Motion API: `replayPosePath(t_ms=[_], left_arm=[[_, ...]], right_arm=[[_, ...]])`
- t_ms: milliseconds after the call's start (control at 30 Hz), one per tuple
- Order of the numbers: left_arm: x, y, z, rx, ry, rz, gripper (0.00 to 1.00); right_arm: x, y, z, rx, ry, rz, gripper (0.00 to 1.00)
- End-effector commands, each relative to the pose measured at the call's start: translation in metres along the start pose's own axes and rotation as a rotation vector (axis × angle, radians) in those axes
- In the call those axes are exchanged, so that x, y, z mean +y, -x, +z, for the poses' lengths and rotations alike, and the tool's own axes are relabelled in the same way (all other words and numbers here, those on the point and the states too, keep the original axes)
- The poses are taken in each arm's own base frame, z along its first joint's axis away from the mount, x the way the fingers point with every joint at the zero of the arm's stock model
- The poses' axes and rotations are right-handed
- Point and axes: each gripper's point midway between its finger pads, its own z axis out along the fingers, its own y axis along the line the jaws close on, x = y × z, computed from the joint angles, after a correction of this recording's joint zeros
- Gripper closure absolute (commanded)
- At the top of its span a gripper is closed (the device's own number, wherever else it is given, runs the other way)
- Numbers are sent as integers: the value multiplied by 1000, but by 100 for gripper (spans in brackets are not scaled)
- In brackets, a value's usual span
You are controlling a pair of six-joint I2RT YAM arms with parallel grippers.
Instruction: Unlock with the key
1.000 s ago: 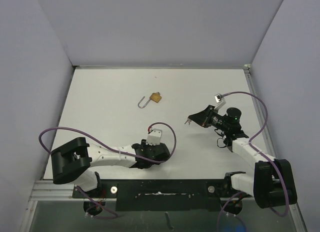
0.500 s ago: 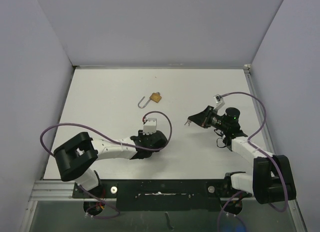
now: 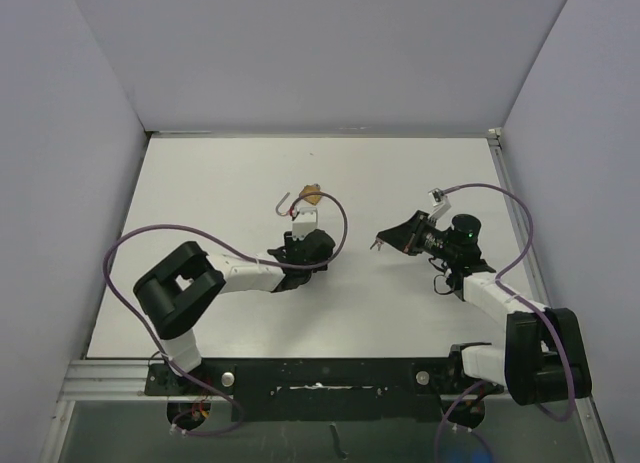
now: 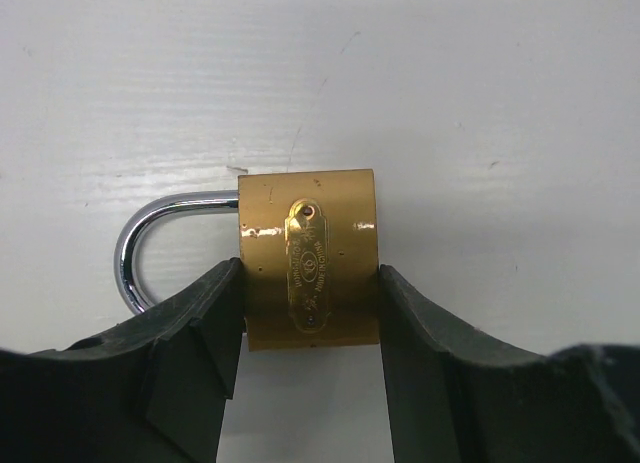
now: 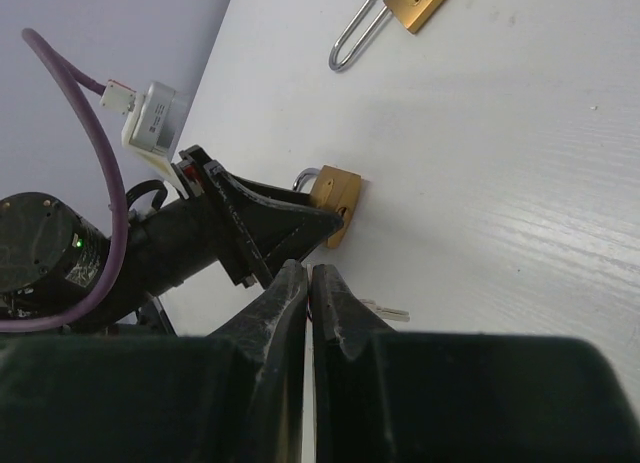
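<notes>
- Step in hand: securing the padlock so the key can be brought to it. No insertion yet.
- Padlock lies flat on the table, mid-field toward the far side, with its shackle pointing to the left arm's left.
- Left gripper: clamped on the brass body, one finger against the shackle end, the other against the bottom face, gripping only the near half.
- Left arm: stretched low and long across the table, wrist camera looking straight down.
- Right gripper: fingers pressed together, apparently pinching the key. Only a silver sliver shows beside the fingertips, so the hold is a judgement.
- Right arm: elbow bent, gripper aimed left toward the padlock but well apart from it.
- Next move, as I read it: the padlock's bottom face is pressed against the left gripper's right finger. It likely needs lifting or turning before the key can line up.
</notes>
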Motion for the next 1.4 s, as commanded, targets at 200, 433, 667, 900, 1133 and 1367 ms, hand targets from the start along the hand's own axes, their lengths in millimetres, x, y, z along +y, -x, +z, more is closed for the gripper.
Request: replayPosePath(t_ms=[200, 433, 667, 900, 1133, 1367], left_arm=[[-15, -5, 2, 53, -88, -33, 18], [-25, 25, -27, -19, -148, -23, 3], [-35, 56, -55, -65, -298, 87, 2], [-17, 57, -42, -28, -517, 102, 2], [8, 63, -20, 10, -501, 124, 2], [2, 51, -7, 56, -544, 134, 2]], right_arm=[[8, 12, -1, -36, 33, -60, 100], [8, 11, -1, -35, 33, -59, 100], [8, 11, -1, -36, 35, -62, 100], [13, 13, -3, -38, 42, -73, 100], [16, 15, -5, -40, 43, -82, 100], [17, 16, -5, -41, 42, -84, 100]])
